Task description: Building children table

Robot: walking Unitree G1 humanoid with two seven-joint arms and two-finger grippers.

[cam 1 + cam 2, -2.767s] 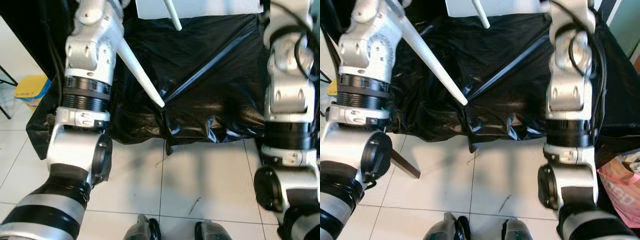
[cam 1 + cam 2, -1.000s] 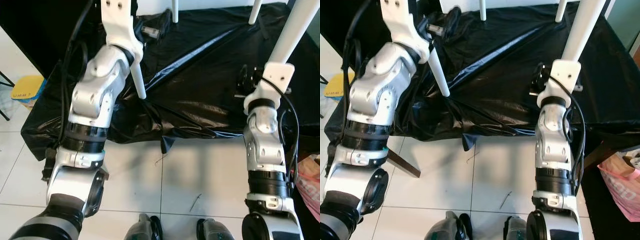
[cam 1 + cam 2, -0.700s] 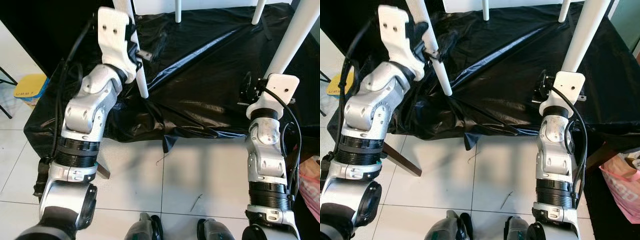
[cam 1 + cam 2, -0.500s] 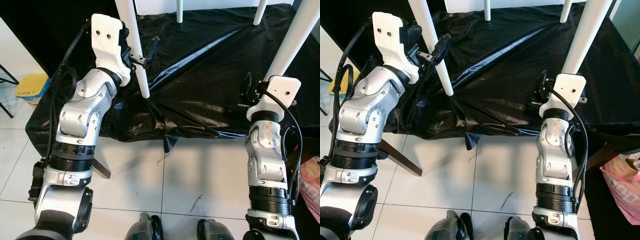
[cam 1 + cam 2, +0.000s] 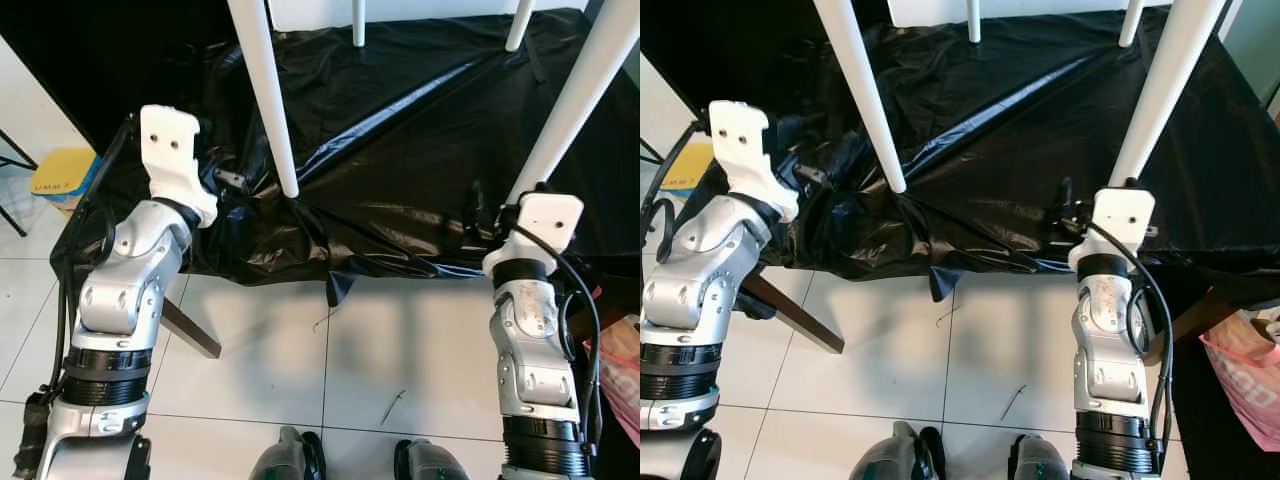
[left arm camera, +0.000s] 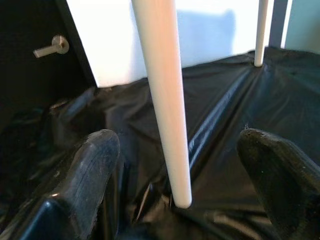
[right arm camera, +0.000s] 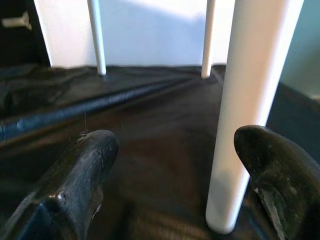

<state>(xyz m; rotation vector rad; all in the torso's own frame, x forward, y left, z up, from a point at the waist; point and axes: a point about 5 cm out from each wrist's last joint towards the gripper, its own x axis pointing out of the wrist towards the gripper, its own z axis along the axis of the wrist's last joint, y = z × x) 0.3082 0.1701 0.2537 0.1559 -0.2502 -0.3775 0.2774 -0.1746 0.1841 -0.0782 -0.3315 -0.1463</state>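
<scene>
Four white legs [image 5: 264, 95] stand on black sheet [image 5: 400, 130] in the eye views, arms below them. Left wrist view: left gripper [image 6: 187, 170] is spread wide, a leg [image 6: 165, 100] between its fingers, untouched. Right wrist view: right gripper [image 7: 175, 165] is released, a leg [image 7: 247, 110] near one finger.

Ahead of our left end effector [image 6: 180, 200] a white table leg [image 6: 162, 100] stands between its spread fingers. A second leg [image 7: 250, 115] crowds our right end effector [image 7: 175, 190]; open black sheet [image 5: 400, 150] lies between both.
</scene>
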